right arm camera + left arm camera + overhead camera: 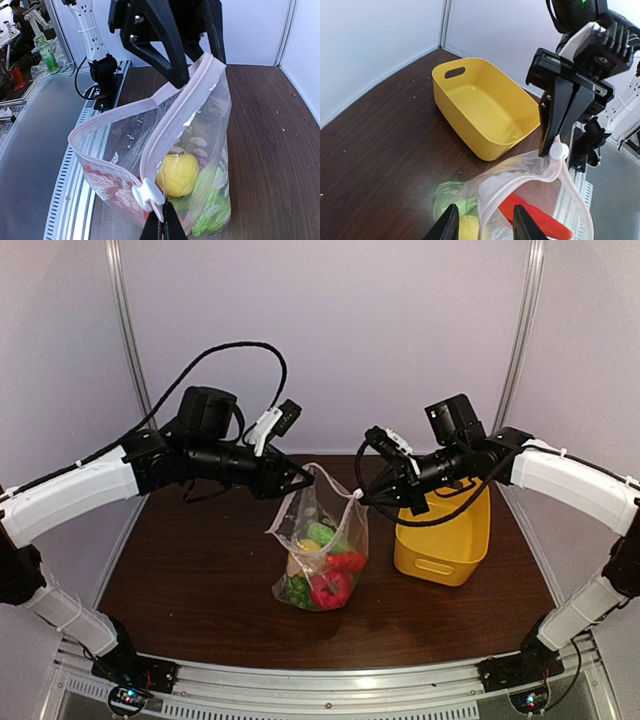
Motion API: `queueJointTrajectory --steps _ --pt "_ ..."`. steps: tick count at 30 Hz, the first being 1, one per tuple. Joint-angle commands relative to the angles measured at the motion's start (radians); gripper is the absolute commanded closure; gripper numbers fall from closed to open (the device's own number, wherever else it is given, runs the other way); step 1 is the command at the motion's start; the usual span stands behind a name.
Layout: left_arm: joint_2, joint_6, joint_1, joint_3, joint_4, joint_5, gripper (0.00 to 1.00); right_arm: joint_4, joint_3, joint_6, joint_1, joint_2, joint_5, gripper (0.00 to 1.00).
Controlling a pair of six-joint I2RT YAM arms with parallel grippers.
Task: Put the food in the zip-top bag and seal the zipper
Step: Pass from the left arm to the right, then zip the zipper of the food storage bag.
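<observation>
The clear dotted zip-top bag [322, 540] stands on the table with the food inside: a red pepper [331, 590], a yellow lemon [177, 172], green pieces [212, 200] and an orange-red carrot [537, 219]. Its pinkish zipper rim [172, 115] gapes open. My right gripper [362, 495] is shut on the rim's right end, beside the white slider [148, 194]. My left gripper [303, 480] is at the middle of the rim's back side. Its fingers [451, 223] stand apart with the rim running between them.
The yellow handled basket [445, 540] stands right of the bag, under my right arm, and looks empty in the left wrist view [480, 107]. Walls close off the back and sides. The table's metal front rail [320, 680] runs along the near edge.
</observation>
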Motion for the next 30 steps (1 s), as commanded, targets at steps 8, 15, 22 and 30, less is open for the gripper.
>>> queueJointTrajectory --steps 8,15,22,30 --pt "-0.148 0.117 -0.12 -0.075 0.378 -0.242 0.38 -0.1 0.199 0.167 0.006 -0.001 0.173 1.0" --pt "0.016 0.12 -0.156 0.005 0.407 -0.159 0.41 -0.138 0.244 0.193 0.007 0.007 0.196 1.0" --pt "0.117 0.121 -0.156 0.061 0.424 -0.049 0.51 -0.142 0.219 0.185 0.006 -0.007 0.197 1.0" --pt "0.163 0.115 -0.156 0.094 0.4 -0.042 0.64 -0.135 0.208 0.188 0.008 -0.015 0.182 1.0"
